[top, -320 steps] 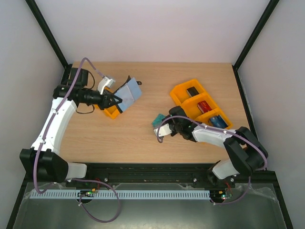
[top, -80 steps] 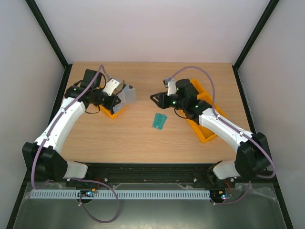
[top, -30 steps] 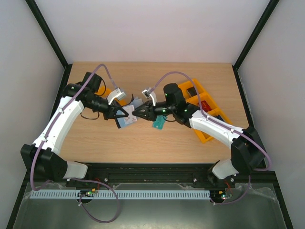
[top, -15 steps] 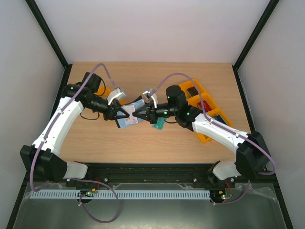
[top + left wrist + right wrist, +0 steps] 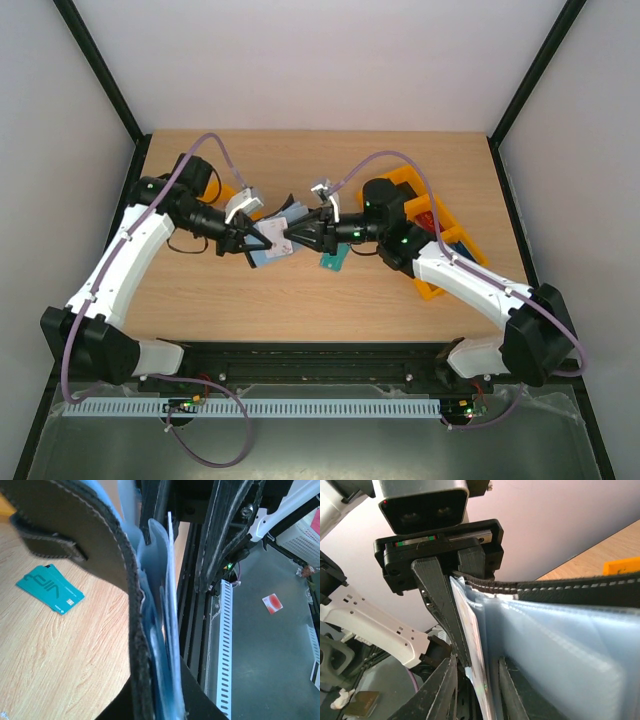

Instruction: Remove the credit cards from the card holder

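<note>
My left gripper (image 5: 257, 240) is shut on the card holder (image 5: 274, 240), a black wallet with blue-grey sleeves, and holds it open above the table. The left wrist view shows its black cover (image 5: 95, 545) and fanned sleeves (image 5: 162, 630) clamped in the left gripper (image 5: 156, 702). My right gripper (image 5: 289, 235) faces it, its jaws apart among the sleeves. In the right wrist view the right gripper (image 5: 477, 695) straddles one thin pale leaf (image 5: 479, 665), not touching it on both sides. A few teal credit cards lie overlapping on the table, also in the left wrist view (image 5: 50, 589).
An orange compartment tray (image 5: 441, 287) lies at the right under the right arm, holding small dark and red items. Part of a smaller orange tray (image 5: 226, 190) shows behind the left arm. The black frame rail (image 5: 320, 352) runs along the near edge.
Both grippers came together at the table's middle; the right one has pushed its fingers in among the held holder's sleeves. The teal cards on the table have not moved.
</note>
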Robot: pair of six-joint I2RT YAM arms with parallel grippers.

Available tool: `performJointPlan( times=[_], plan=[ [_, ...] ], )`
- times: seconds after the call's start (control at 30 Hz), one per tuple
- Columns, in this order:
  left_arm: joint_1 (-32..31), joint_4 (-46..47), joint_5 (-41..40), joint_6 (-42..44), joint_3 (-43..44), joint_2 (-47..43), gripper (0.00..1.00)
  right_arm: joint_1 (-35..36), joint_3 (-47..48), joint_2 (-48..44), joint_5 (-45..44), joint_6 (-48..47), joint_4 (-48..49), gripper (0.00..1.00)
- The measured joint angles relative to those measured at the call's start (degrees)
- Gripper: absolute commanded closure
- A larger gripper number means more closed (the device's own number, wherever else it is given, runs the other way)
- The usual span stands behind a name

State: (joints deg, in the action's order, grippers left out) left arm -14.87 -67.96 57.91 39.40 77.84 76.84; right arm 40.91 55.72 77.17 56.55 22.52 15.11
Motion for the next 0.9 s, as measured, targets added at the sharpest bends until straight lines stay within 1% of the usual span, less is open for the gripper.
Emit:
performJointPlan(
  times=[0.1, 0.23, 0.4, 0.67, 0.9],
  plan=[
    [0.00, -0.96, 0.17, 1.27, 0.00, -0.02, 0.98, -0.26, -0.07, -0.31, -0.50, -0.04, 0.00, 0.84],
    [0.00, -1.57, 0.20, 2.03, 0.00, -0.02, 0.98, -0.52, -0.09, -0.31, -1.62, -0.46, -0.76, 0.85],
    [0.04, -1.70, 0.17, 2.16, 0.00, -0.02, 0.98, -0.57, -0.09, -0.22, -2.12, -0.26, -0.92, 0.91],
    [0.07, -1.95, -0.72, 2.14, 0.00, -0.02, 0.98, 0.57, 0.11, 0.44, -4.00, -0.87, -1.75, 0.89],
    [0.44, -2.29, -1.77, 2.19, 0.00, -0.02, 0.98, 2.36, 1.75, 2.19, -3.89, -1.51, -2.82, 0.94]
  ],
)
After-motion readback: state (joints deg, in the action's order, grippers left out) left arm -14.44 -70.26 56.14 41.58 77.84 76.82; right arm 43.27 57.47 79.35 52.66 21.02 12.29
